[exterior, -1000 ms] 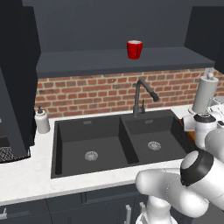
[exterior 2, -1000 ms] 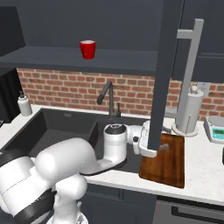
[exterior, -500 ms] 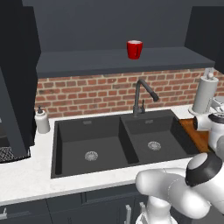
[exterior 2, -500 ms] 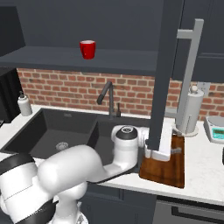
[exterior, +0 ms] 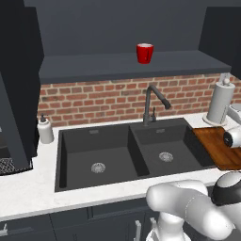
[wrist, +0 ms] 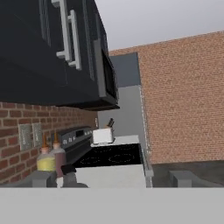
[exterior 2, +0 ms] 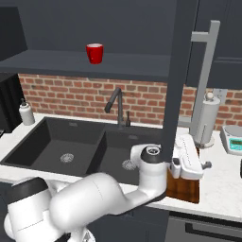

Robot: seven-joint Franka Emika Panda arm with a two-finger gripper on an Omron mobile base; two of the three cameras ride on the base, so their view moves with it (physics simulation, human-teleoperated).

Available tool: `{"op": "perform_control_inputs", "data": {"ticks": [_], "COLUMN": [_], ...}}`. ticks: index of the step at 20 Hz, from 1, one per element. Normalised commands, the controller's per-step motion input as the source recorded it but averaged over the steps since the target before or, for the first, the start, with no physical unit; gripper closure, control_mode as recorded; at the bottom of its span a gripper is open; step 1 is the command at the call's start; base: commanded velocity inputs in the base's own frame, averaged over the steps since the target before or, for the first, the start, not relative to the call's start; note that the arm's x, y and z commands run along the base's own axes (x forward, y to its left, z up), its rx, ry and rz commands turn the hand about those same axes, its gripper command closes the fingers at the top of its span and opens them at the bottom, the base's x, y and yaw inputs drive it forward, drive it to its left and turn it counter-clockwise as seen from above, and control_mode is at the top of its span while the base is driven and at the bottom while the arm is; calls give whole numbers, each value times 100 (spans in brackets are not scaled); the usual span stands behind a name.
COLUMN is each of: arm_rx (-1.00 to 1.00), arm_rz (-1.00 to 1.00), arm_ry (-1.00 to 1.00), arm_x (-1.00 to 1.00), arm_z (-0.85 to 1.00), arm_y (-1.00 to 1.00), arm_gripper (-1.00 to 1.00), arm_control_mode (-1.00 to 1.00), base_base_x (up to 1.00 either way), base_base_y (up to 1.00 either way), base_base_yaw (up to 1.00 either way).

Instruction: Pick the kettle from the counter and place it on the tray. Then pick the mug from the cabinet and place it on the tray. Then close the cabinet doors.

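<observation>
The red mug (exterior: 145,52) stands upright on the open cabinet (exterior: 127,66) shelf above the black sink (exterior: 127,153), while the tool (exterior 2: 191,158), jaws apart and empty, hovers over the wooden tray (exterior: 217,147) on the desk (exterior: 28,190).

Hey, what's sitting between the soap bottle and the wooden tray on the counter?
In the left base view, the black double sink with its faucet fills the stretch between the soap bottle and the tray.
</observation>
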Motion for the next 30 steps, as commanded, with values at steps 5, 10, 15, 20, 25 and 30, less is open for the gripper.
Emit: {"op": "perform_control_inputs", "data": {"ticks": [5,10,15,20,25,30], "arm_rx": [4,8,5,5,5,2], "arm_rz": [21,15,10,7,6,3], "arm_ry": [-3,0,-1,-3,-4,-1], "arm_x": [0,3,2,16,24,15], "arm_z": [-2,0,-4,-1,0,0], "arm_y": [-20,-12,0,-4,-7,-6], "arm_gripper": [-100,-100,-100,-100,-100,-100], "arm_control_mode": [-100,-100,-100,-100,-100,-100], "base_base_x": [0,0,0,0,0,0], "base_base_y": [0,0,0,0,0,0], "base_base_yaw": [0,0,0,0,0,0]}}
